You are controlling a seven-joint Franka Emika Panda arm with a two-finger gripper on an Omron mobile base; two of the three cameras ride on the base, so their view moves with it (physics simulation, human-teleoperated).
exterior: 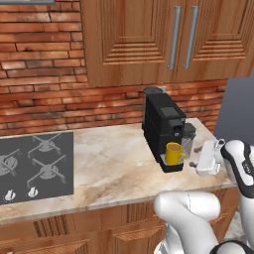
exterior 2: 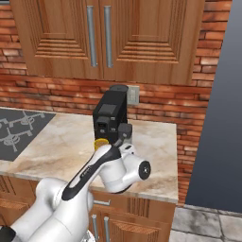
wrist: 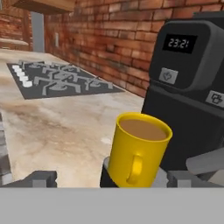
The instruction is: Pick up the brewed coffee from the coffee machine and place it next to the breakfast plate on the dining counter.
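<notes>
The brewed coffee [wrist: 138, 148] is a yellow mug of brown liquid standing on the drip tray of the black coffee machine [exterior: 163, 121], with its handle turned toward my hand. My gripper [wrist: 113, 179] is open and level with the mug. Its fingertips [wrist: 41, 178] stand to either side, just short of the mug, and touch nothing. From the left base view the mug [exterior: 173, 154] sits left of my gripper [exterior: 195, 151]. In the right base view my arm hides most of the mug [exterior 2: 99, 143]. The breakfast plate and the dining counter are out of view.
The machine stands on a marbled worktop [exterior: 109, 163] against a brick wall. A dark cooktop [exterior: 37, 166] lies at the worktop's left end. Wooden wall cabinets [exterior: 163, 39] hang above. A tall grey panel [exterior 2: 222, 118] stands beyond the worktop's right end.
</notes>
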